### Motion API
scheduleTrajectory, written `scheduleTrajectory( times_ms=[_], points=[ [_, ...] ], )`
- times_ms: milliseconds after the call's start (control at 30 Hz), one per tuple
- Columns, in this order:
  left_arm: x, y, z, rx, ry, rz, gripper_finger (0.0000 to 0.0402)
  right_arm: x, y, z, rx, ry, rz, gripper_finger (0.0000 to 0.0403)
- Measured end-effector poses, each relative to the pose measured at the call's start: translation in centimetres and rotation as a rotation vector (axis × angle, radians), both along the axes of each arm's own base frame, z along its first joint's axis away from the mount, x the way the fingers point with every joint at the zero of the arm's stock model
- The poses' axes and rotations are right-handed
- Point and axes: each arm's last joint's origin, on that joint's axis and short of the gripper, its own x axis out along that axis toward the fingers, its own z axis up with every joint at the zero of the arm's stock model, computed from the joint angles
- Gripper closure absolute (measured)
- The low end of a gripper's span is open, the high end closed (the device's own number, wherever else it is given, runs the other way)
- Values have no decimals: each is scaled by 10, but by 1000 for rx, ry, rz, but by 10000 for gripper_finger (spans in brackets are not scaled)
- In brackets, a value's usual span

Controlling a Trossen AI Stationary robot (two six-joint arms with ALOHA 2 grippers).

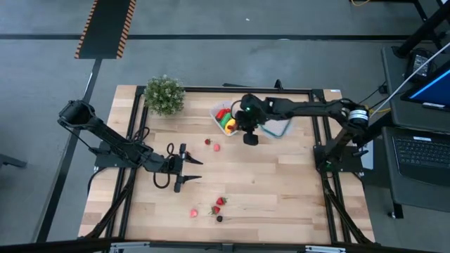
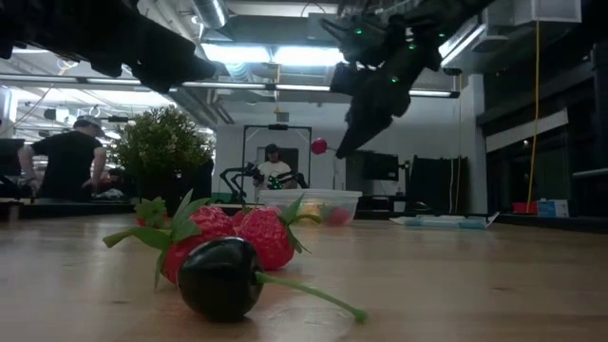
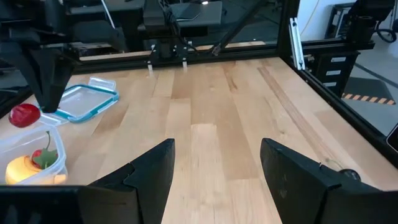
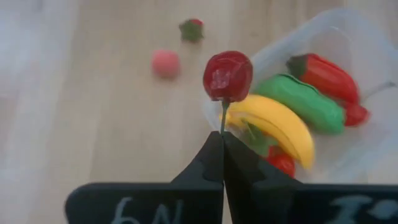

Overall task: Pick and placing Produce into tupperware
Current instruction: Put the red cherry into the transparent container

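The tupperware [image 1: 223, 117] stands at the table's far middle and holds a yellow banana [image 4: 280, 124], a green oblong piece [image 4: 298, 99], a red pepper [image 4: 323, 76] and red berries. My right gripper [image 4: 222, 140] hangs beside it, shut on a red cherry [image 4: 228, 76] that hovers over the tub's rim. Loose produce lies on the table: two pieces [image 1: 211, 145] near the tub and several [image 1: 216, 208] at the near edge. My left gripper [image 1: 188, 169] waits open at the left, level above the table, holding nothing. My right gripper pinches the cherry's thin green stem [image 4: 222, 121] between its two fingertips. The fingers [image 2: 366, 119] slant downward toward the table's left. The cherry [image 2: 319, 145] sticks out beyond the fingertips on its stem, lifted clear above the table and the tub.
A bushy potted plant [image 1: 164, 94] stands at the far left. A clear lid with a blue rim [image 1: 279, 127] lies right of the tub, under my right arm. In the low view, strawberries [image 2: 249, 235] and a dark fruit [image 2: 218, 276] lie close by. People are in the room behind.
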Motion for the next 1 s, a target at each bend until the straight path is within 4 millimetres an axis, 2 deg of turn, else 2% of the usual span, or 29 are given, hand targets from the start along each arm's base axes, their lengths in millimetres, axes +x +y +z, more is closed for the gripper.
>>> scheduleTrajectory(
  times_ms=[200,467,700,1000],
  points=[
    [0,0,0,0,0,0,171,20,-15,-5,-7,10,33,403],
    [0,0,0,0,0,0,171,38,-50,-18,-9,31,-17,403],
    [0,0,-1,3,5,0,171,47,-65,-23,-8,76,-16,403],
    [0,0,-2,16,17,-2,171,46,-76,-21,-3,95,-38,403]
  ],
)
